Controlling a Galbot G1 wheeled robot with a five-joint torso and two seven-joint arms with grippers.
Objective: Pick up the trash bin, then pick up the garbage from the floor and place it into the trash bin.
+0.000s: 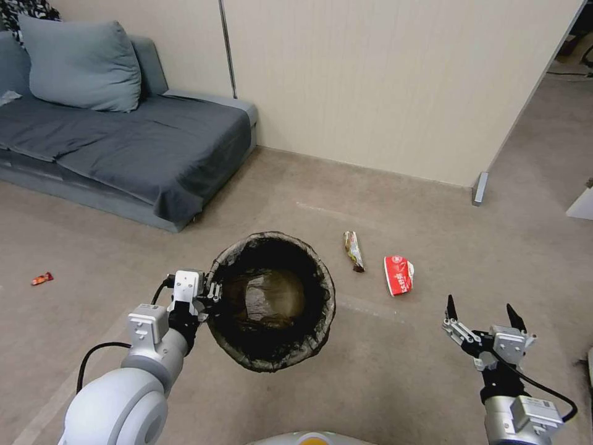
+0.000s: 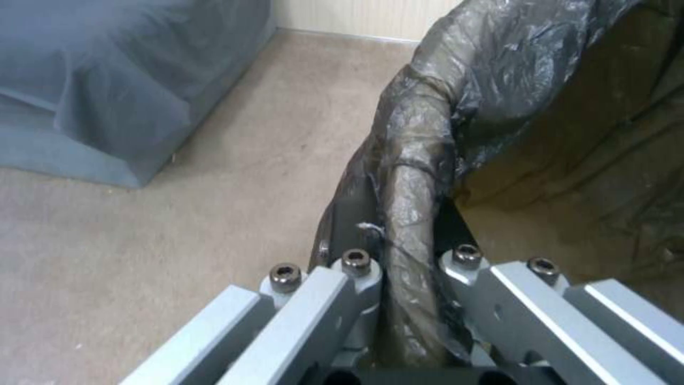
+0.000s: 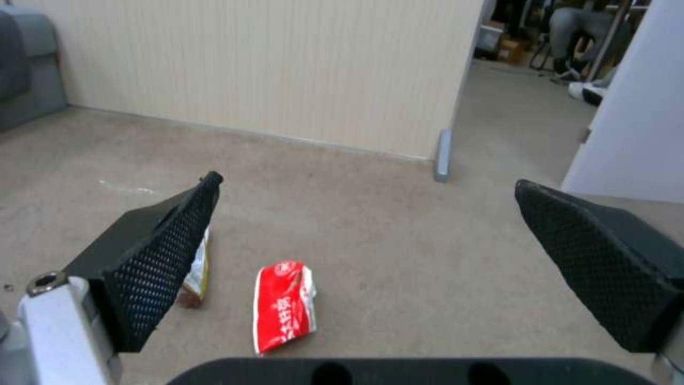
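Observation:
My left gripper (image 1: 213, 290) is shut on the rim of the trash bin (image 1: 272, 300), a round bin lined with a dark bag, held off the floor. In the left wrist view the bag-covered rim (image 2: 413, 214) is pinched between the left gripper's fingers (image 2: 356, 278). On the carpet beyond the bin lie a red packet (image 1: 399, 274) and a yellow-brown wrapper (image 1: 354, 250). My right gripper (image 1: 481, 311) hangs open above the floor, nearer to me than the red packet (image 3: 284, 306); the wrapper (image 3: 197, 275) is partly hidden behind one finger (image 3: 160, 259). A small red scrap (image 1: 42, 279) lies far left.
A grey sofa (image 1: 123, 142) with a cushion stands at the back left. A beige wall panel (image 1: 383, 86) runs behind the litter, ending at a metal foot (image 1: 480, 188). Open carpet lies around the litter. A white object (image 1: 582, 203) sits at the right edge.

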